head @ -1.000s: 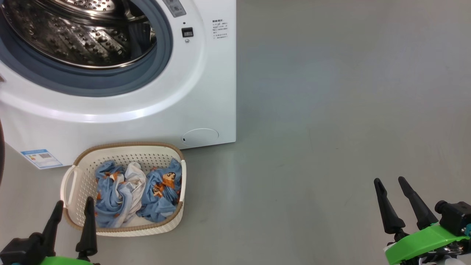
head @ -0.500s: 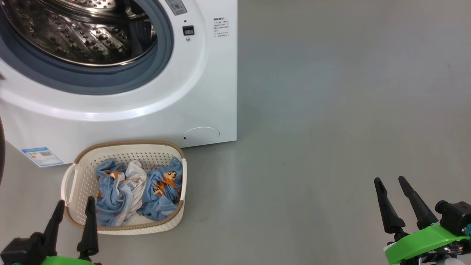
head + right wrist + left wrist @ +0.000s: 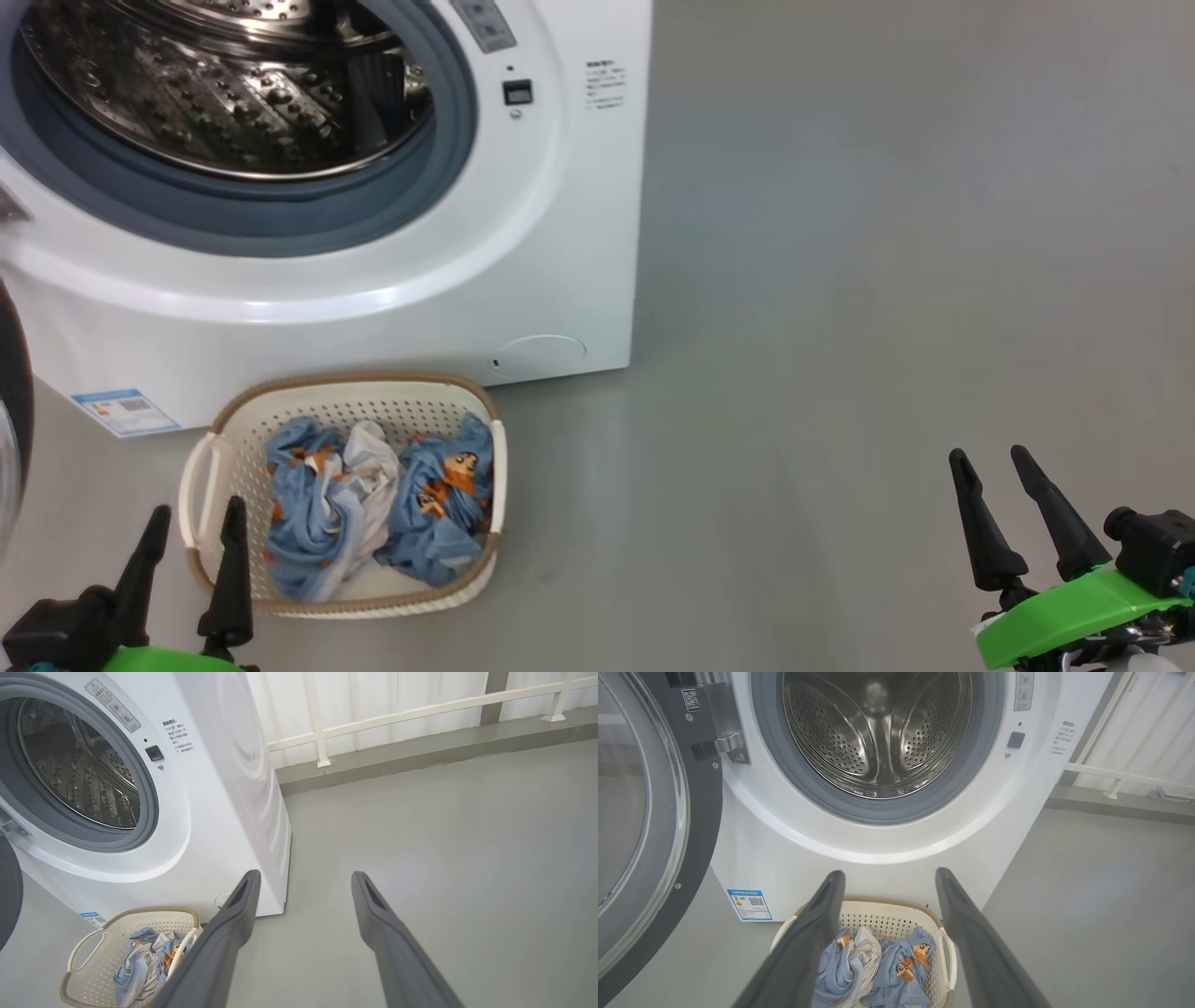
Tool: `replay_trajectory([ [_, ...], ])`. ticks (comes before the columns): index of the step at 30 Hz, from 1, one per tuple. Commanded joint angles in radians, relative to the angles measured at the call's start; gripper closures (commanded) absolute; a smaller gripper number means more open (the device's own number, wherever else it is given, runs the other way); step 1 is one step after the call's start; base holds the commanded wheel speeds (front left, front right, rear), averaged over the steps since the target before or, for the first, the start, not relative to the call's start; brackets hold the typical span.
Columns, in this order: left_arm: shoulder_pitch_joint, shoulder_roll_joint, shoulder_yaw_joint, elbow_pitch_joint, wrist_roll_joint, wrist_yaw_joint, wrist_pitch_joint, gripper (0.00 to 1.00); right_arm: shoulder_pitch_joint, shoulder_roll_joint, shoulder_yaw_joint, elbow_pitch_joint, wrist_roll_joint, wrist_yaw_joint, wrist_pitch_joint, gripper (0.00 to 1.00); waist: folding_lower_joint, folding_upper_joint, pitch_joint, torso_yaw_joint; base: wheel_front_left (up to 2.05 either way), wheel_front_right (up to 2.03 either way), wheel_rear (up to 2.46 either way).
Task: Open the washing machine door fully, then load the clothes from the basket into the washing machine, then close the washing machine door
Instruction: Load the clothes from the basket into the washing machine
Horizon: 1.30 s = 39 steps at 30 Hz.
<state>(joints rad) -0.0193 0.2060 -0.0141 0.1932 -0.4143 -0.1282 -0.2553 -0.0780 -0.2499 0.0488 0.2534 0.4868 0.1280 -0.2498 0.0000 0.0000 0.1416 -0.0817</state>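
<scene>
You get bright, even light: a soft glare band across the big white washing machine (image 3: 308, 303), glints inside its steel perforated drum (image 3: 224, 103), faint shadows on the smooth grey floor (image 3: 840, 280). Both wrist views bend at the edges.

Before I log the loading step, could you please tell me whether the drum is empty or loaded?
Empty: the left wrist view shows bare steel inside the drum, and the clothes lie in the basket.

The washing machine (image 3: 560, 233) has a smooth, glossy white shell, a drum (image 3: 215, 112) of shiny perforated steel and a matt grey rubber gasket (image 3: 280, 219). The basket (image 3: 233, 457) is perforated plastic; the clothes (image 3: 308, 495) are soft cloth. The floor (image 3: 840, 327) looks smooth and matt.
</scene>
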Motion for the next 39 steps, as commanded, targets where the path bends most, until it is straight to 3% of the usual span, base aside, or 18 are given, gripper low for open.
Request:
replay_trajectory([
  [1,-0.042,0.032,0.033,-0.024,-0.006,-0.002,-0.006,0.00,-0.008,-0.008,0.016,-0.027,-0.004,0.003,-0.012,0.00,0.0000,0.0000,0.008,0.000,0.98,-2.44,1.47],
  [12,-0.052,0.026,0.023,-0.027,0.025,-0.002,-0.006,0.00,-0.013,0.000,0.017,-0.026,-0.005,0.003,-0.012,0.00,0.0000,0.0000,0.018,0.005,0.82,-1.46,0.64],
  [39,-0.056,-0.018,-0.001,0.015,0.039,-0.002,-0.006,0.00,-0.028,0.009,0.028,-0.030,-0.004,0.003,-0.012,0.00,0.0000,0.0000,0.045,0.008,0.03,-0.03,0.00],
])
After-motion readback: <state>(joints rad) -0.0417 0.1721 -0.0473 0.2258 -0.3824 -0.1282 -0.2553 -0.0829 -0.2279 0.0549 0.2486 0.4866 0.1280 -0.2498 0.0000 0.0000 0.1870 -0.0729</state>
